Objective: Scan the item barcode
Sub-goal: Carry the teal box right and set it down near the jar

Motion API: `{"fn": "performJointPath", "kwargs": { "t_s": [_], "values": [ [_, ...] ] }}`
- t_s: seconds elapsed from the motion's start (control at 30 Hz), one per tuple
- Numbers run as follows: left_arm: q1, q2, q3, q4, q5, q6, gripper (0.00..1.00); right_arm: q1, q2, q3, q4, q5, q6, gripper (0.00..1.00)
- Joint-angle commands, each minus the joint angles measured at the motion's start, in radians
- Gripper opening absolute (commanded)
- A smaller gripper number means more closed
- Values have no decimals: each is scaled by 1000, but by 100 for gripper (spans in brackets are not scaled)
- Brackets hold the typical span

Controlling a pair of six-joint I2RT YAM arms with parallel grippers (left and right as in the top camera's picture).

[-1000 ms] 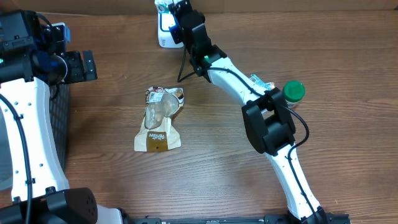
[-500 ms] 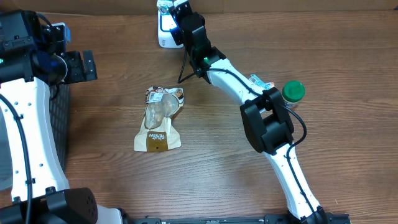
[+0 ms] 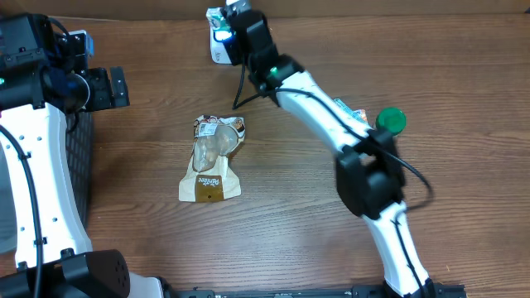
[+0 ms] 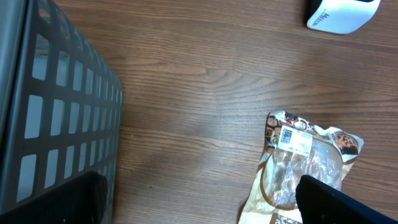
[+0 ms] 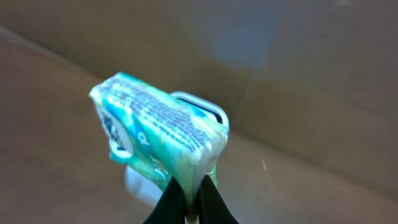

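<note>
My right gripper point(image 3: 225, 20) is shut on a teal and white packet point(image 3: 216, 14), the item, pinching its sealed edge point(image 5: 189, 163). It holds the packet just above the white barcode scanner point(image 3: 217, 50) at the table's back edge. In the right wrist view the packet point(image 5: 158, 124) hangs tilted, its printed side up. My left gripper point(image 3: 116, 87) stays at the far left, open, with nothing between its fingers point(image 4: 333, 202). Which face of the packet carries the barcode I cannot tell.
A brown and clear snack pouch point(image 3: 213, 157) lies flat mid-table, also seen below my left gripper point(image 4: 305, 158). A black mesh basket point(image 4: 56, 118) stands at the left edge. A green-capped bottle point(image 3: 391, 121) stands right of the right arm. A black cable point(image 3: 242, 91) runs along the right arm.
The right gripper has carried the packet further over the scanner, and the arm's elbow has swung right. The left arm has not moved.
</note>
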Motion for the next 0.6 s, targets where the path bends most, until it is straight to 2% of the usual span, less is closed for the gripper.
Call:
{"fn": "performJointPath", "kwargs": {
  "t_s": [0.0,0.13,0.23,0.43,0.57],
  "values": [
    [4,2,13,0,0,26,100,-28,-230,14,-164,-30,148,4],
    [4,2,13,0,0,26,100,-89,-350,14,-573,-91,209,4],
    [4,2,13,0,0,26,100,-134,-364,14,-801,-136,229,4],
    [4,2,13,0,0,26,99,-194,-363,-3,-1090,-149,262,4],
    [4,2,13,0,0,26,99,-210,-363,-36,-1190,-148,261,4]
  ]
}}
